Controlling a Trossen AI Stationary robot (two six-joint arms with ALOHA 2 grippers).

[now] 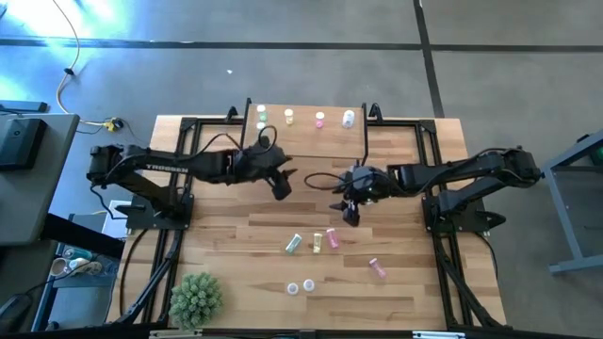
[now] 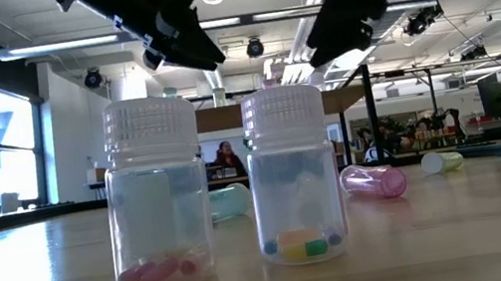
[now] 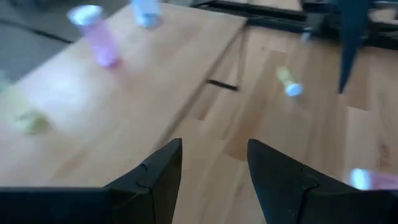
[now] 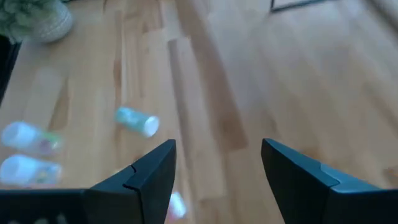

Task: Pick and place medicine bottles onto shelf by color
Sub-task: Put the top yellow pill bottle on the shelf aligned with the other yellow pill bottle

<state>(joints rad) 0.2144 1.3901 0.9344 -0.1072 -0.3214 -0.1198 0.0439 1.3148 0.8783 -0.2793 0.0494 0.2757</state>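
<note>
In the low view, two clear upright bottles (image 2: pixel 157 196) stand side by side closest to the camera, filling the frame's centre, one with pink capsules, the other with yellow and blue ones; they show in the high view as two white caps (image 1: pixel 300 286) at lower centre, right of the spiky plant ball (image 1: pixel 196 298) in the lower left. Further up the table (image 1: pixel 415 292), a green bottle (image 1: pixel 294 244), a yellow one (image 1: pixel 317 242) and a pink one (image 1: pixel 333 239) lie tipped in a cluster just below centre, with another pink bottle (image 1: pixel 377 268) down to their right. Above the cluster hangs the right gripper (image 1: pixel 350 214), its arm reaching in from the right edge, fingers partly open and empty. The left gripper (image 1: pixel 280 185), left of centre on an arm stretched from the left, also holds nothing, its fingers moderately parted. At upper centre, the shelf (image 1: pixel 303 125) carries five upright bottles.
</note>
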